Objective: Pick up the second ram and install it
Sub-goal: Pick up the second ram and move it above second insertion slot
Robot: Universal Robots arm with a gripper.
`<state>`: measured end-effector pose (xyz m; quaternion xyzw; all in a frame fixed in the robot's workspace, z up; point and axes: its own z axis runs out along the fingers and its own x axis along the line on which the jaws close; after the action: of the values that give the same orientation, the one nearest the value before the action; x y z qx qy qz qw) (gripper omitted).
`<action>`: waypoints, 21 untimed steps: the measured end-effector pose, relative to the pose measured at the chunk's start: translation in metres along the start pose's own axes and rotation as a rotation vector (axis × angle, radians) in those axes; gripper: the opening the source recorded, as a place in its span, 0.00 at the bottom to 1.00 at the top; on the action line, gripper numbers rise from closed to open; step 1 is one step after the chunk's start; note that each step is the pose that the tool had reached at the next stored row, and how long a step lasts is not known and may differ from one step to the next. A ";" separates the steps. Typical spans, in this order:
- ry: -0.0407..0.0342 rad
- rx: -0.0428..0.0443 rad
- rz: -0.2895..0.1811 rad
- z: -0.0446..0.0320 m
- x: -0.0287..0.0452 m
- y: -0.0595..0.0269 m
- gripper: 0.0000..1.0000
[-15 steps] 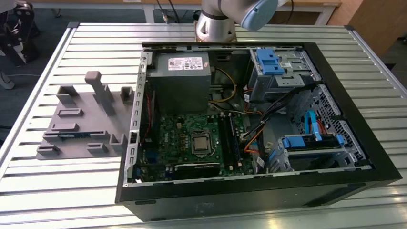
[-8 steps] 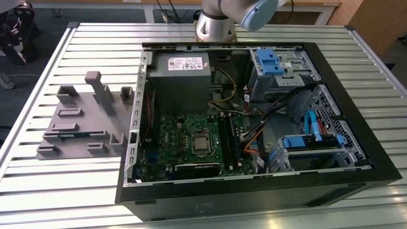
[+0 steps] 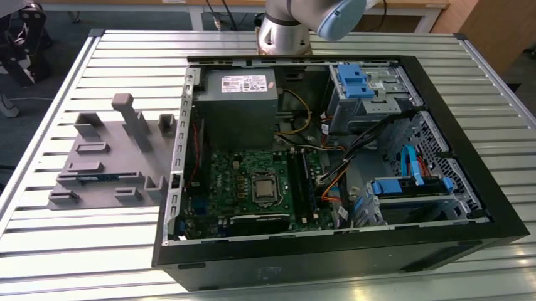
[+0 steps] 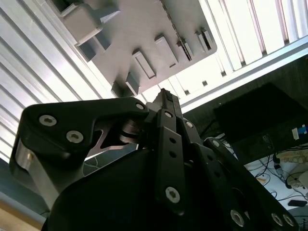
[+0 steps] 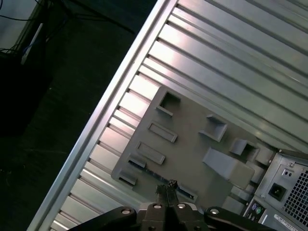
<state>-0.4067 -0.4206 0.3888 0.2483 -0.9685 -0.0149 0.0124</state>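
The second ram (image 3: 94, 177) is a thin blue stick lying in a slot near the front of the grey holder tray (image 3: 105, 160), on the exterior view's left beside the open computer case (image 3: 335, 163). In the first wrist view the ram (image 5: 144, 168) shows as a dark strip in the tray (image 5: 187, 139). My gripper (image 5: 166, 186) hovers well above it, over the ram's near end. Its fingers (image 5: 172, 186) are pressed together and hold nothing. In the second wrist view the gripper (image 4: 166, 95) points down at the tray (image 4: 139, 33).
Inside the case lie the green motherboard (image 3: 251, 182) with its memory slots (image 3: 299, 182), a grey power supply (image 3: 237, 106), cables and blue drive latches (image 3: 356, 81). The arm's base (image 3: 283, 31) stands behind the case. The slatted table's edge (image 5: 96, 130) runs close to the tray.
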 end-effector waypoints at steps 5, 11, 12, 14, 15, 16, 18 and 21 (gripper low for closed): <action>-0.0054 0.0026 -0.060 0.0014 0.0000 -0.0001 0.11; -0.0286 0.0171 -0.079 0.0036 0.0001 0.0000 0.11; -0.0317 0.0180 -0.082 0.0040 0.0002 0.0000 0.11; -0.0323 0.0165 -0.106 0.0044 0.0002 0.0000 0.11; -0.0326 0.0154 -0.124 0.0048 0.0002 0.0000 0.11; -0.0328 0.0140 -0.143 0.0050 0.0003 0.0000 0.11; -0.0330 0.0120 -0.172 0.0052 0.0002 0.0000 0.11; -0.0334 0.0109 -0.193 0.0053 0.0002 0.0000 0.11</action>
<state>-0.4071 -0.4206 0.3835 0.3402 -0.9402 -0.0149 -0.0066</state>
